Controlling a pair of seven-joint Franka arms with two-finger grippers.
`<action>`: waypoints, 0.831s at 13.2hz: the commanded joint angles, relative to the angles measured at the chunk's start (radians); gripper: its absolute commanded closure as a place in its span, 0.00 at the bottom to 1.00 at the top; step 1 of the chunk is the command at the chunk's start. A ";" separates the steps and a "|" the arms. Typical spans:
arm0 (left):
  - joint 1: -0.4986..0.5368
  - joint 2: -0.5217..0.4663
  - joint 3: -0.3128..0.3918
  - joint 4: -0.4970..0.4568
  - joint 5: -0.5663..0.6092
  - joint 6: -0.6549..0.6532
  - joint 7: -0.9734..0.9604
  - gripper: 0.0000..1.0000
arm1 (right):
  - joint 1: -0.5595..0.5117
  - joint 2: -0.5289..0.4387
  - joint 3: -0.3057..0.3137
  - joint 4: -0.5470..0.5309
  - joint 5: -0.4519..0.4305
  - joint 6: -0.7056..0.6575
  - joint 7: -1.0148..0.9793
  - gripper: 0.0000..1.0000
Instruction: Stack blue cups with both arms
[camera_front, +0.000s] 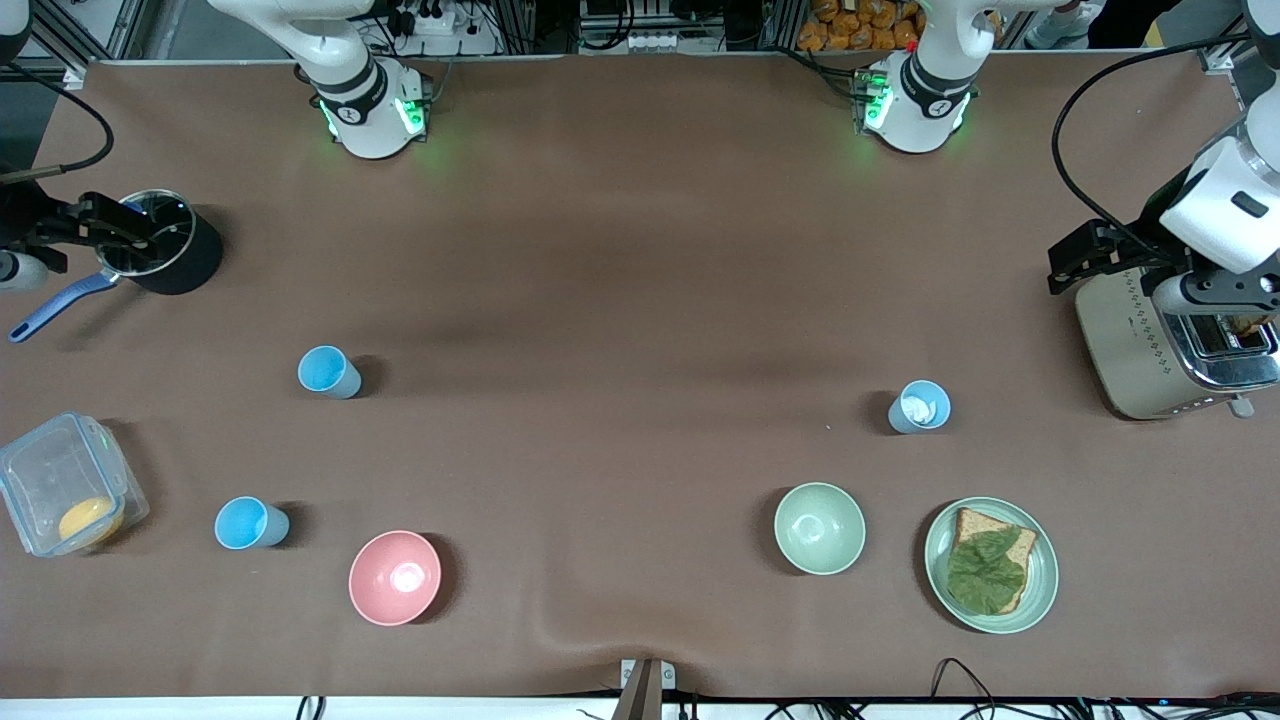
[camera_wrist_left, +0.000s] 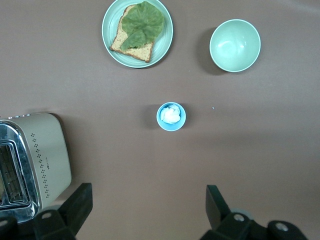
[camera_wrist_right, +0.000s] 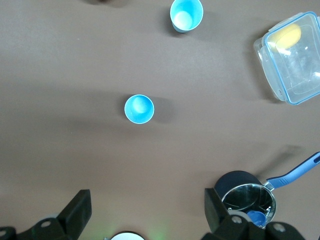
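Note:
Three light-blue cups stand upright on the brown table. One cup (camera_front: 328, 371) (camera_wrist_right: 139, 108) and a second one (camera_front: 250, 523) (camera_wrist_right: 186, 14), nearer the front camera, are toward the right arm's end. The third cup (camera_front: 920, 406) (camera_wrist_left: 171, 116), with something white inside, is toward the left arm's end. My right gripper (camera_front: 88, 225) (camera_wrist_right: 147, 210) is open and empty, up in the air over the pot's edge. My left gripper (camera_front: 1088, 258) (camera_wrist_left: 147, 207) is open and empty, up in the air beside the toaster. Neither touches a cup.
A black pot with a blue handle (camera_front: 165, 250) and a clear box holding a yellow item (camera_front: 60, 495) sit at the right arm's end. A pink bowl (camera_front: 394, 577), a pale green bowl (camera_front: 819, 527), a plate of bread and lettuce (camera_front: 990, 565) and a toaster (camera_front: 1160, 350) also stand here.

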 joint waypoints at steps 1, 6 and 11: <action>0.003 -0.014 0.002 0.004 0.030 -0.019 0.054 0.00 | -0.007 -0.025 0.007 -0.023 -0.015 0.000 -0.004 0.00; 0.004 -0.002 0.002 0.007 0.079 -0.024 0.056 0.00 | -0.005 -0.022 0.007 -0.023 -0.015 0.000 -0.006 0.00; 0.000 0.020 -0.008 -0.015 0.070 -0.016 0.051 0.00 | -0.030 0.015 0.001 0.028 -0.017 0.002 -0.041 0.00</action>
